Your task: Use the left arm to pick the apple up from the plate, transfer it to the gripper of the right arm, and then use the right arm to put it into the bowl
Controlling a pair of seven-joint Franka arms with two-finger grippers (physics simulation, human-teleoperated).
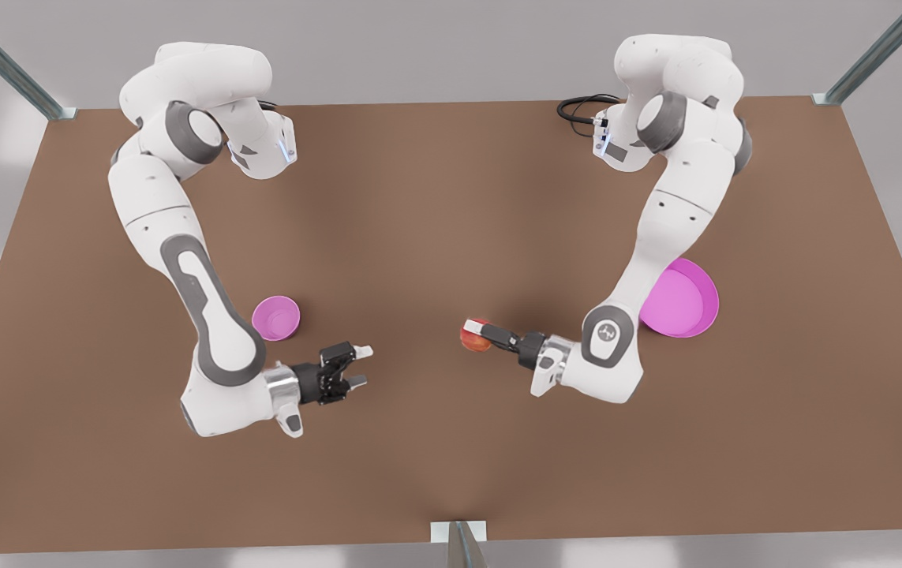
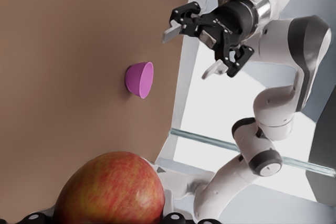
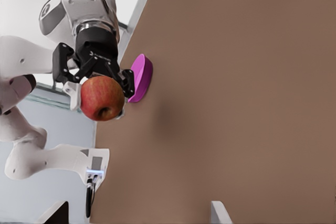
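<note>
The red-yellow apple (image 1: 469, 341) hangs above the table's middle, held by my left gripper (image 1: 480, 335), which is shut on it on the front view's right. The left wrist view shows the apple (image 2: 113, 190) close up between the fingers. My right gripper (image 1: 364, 366) is open on the front view's left, pointing at the apple across a gap, with nothing between its fingers. It faces the camera in the left wrist view (image 2: 191, 51). The small pink bowl (image 1: 277, 317) stands behind the right arm's wrist. The pink plate (image 1: 691, 308) lies behind the left arm.
The brown table (image 1: 451, 473) stretches wide around both arms. A metal post (image 1: 460, 544) stands at the middle of the front edge, and frame struts rise at the back corners. A black cable (image 1: 581, 109) lies by the left arm's base.
</note>
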